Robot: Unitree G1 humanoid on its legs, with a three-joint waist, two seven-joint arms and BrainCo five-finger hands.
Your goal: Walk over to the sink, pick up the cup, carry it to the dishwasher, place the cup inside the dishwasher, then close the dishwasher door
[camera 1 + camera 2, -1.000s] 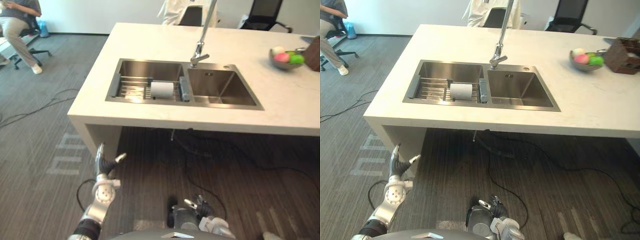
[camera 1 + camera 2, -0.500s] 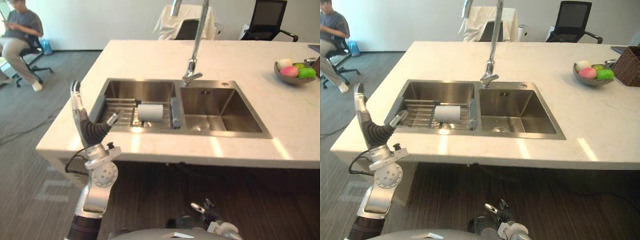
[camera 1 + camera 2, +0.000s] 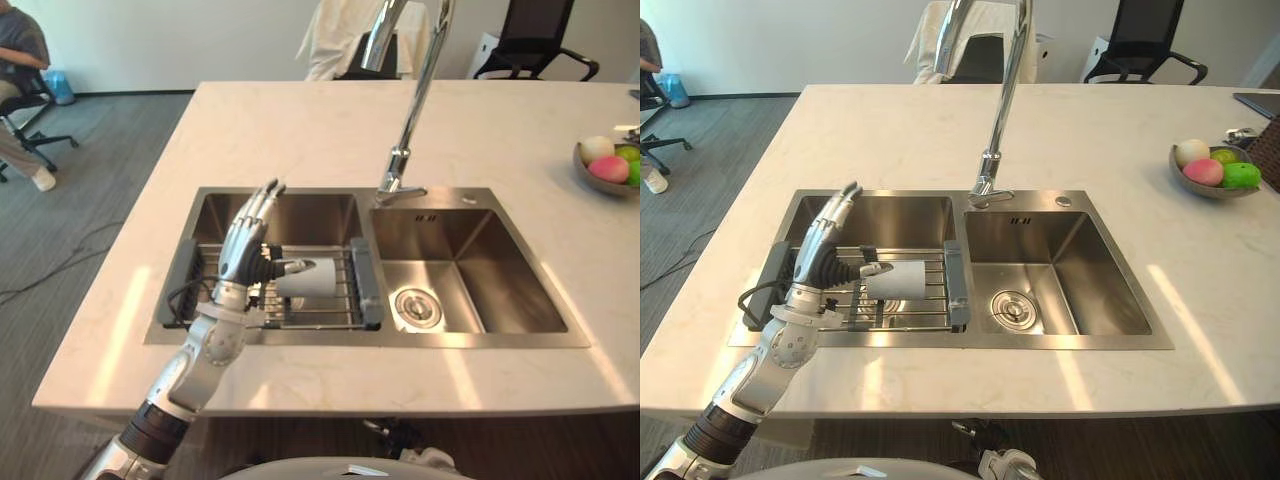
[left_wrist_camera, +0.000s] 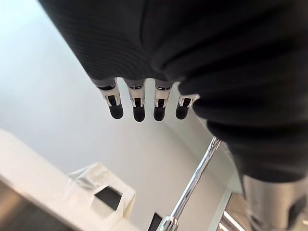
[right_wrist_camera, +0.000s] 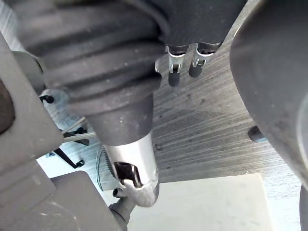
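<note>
- I am in what looks like an office kitchen corner, not a home.
- A white counter (image 3: 300, 130) holds a double steel sink (image 3: 500, 270) with a tall faucet (image 3: 415, 110), and a bowl (image 3: 1200, 190) of fruit.
- Beyond it are grey carpet (image 3: 90, 190), a black office chair (image 3: 1140, 35) and a person (image 3: 20, 50) seated on a rolling chair, I think.

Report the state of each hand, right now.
Left hand: open, fingers straight, beside the cup, holding nothing.
Right hand: open, hanging low, holding nothing.
</note>
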